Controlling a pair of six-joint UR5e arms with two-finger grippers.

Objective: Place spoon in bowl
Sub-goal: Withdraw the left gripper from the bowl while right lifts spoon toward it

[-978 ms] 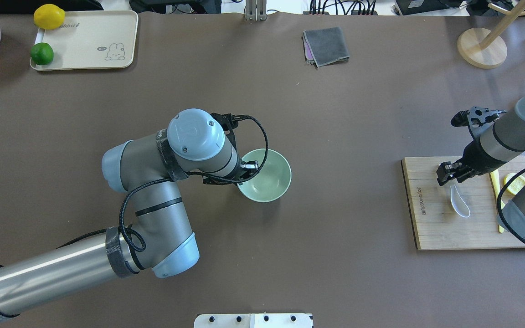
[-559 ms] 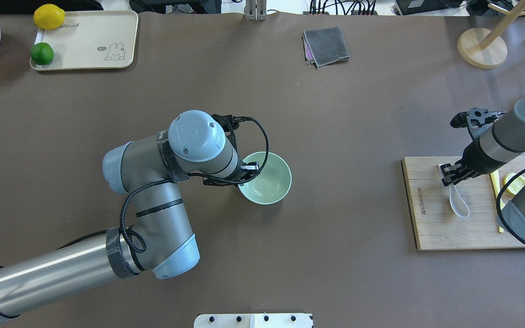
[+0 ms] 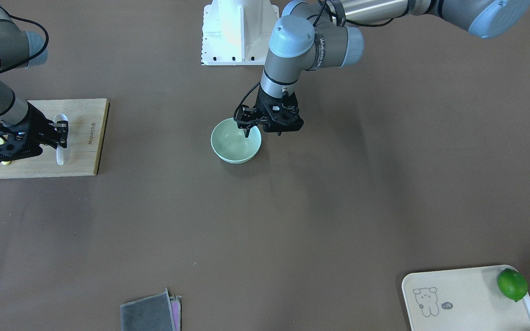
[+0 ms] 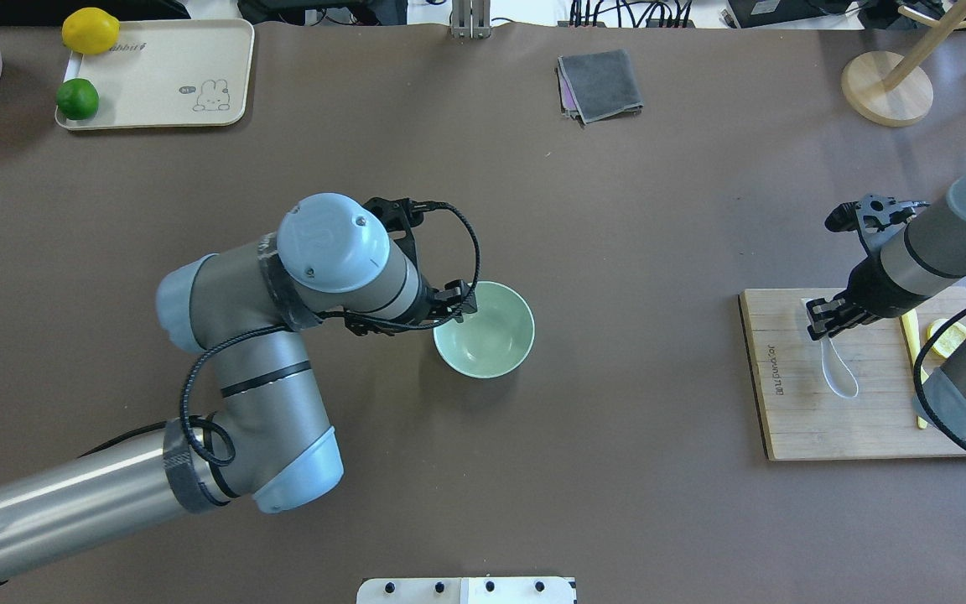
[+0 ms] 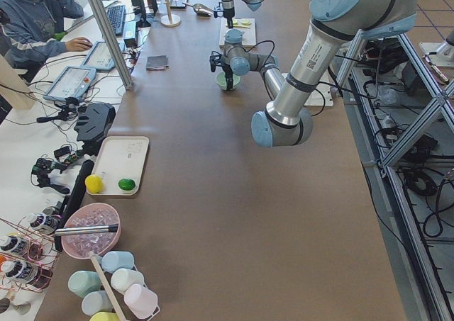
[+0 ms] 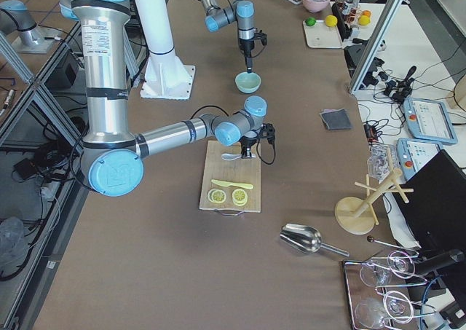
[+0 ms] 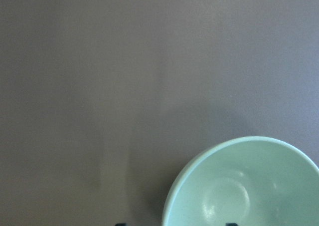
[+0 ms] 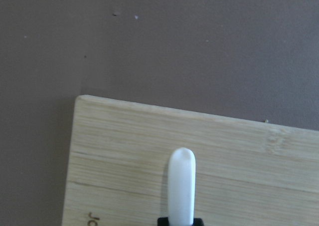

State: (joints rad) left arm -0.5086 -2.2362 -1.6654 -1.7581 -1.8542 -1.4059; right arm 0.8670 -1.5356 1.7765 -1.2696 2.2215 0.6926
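Overhead exterior has our right claw (image 4: 821,322) closed on the spoon (image 4: 838,374) handle, scoop over the board (image 4: 793,419) at the table's right. The bowl (image 4: 491,340) sits mid-table, well apart to the left. Our left claw (image 4: 459,302) straddles its left rim, jaws wide. We judge the pickup is in hand. Next we must lift, carry leftward, and clear the left arm.
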